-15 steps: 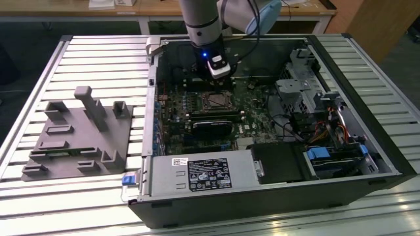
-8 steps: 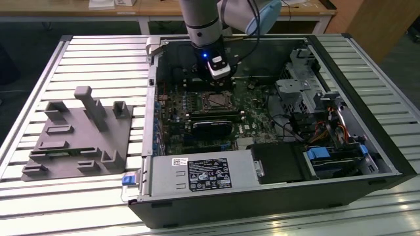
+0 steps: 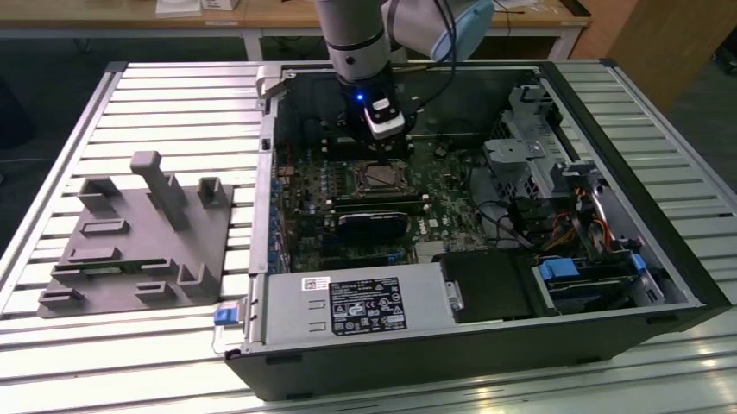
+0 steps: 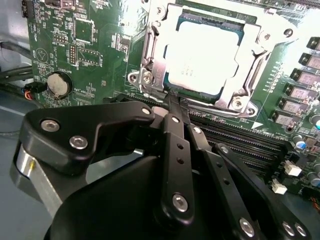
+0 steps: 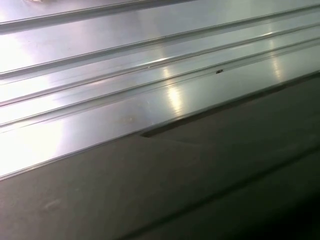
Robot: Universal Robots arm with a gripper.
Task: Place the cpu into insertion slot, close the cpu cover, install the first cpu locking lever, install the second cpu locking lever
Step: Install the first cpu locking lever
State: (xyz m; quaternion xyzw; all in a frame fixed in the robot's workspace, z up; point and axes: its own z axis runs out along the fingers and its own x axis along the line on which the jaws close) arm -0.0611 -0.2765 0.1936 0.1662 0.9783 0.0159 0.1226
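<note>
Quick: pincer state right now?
Pincer: shut, holding nothing, tips at the edge of the cover that lies closed over the cpu.

The open computer case (image 3: pixel 461 216) lies on the slatted table (image 3: pixel 173 95), filling the centre and right of the exterior view, with a fixture block (image 3: pixel 138 241) beside it at the left. Inside, the insertion slot (image 3: pixel 381 178) sits on the circuit board (image 3: pixel 345 216) near frame centre, the gripper (image 3: pixel 381 142) directly above it. In the second wrist view the cpu (image 4: pixel 205 55) lies in the slot at upper centre, under the cpu cover (image 4: pixel 165 30).
</note>
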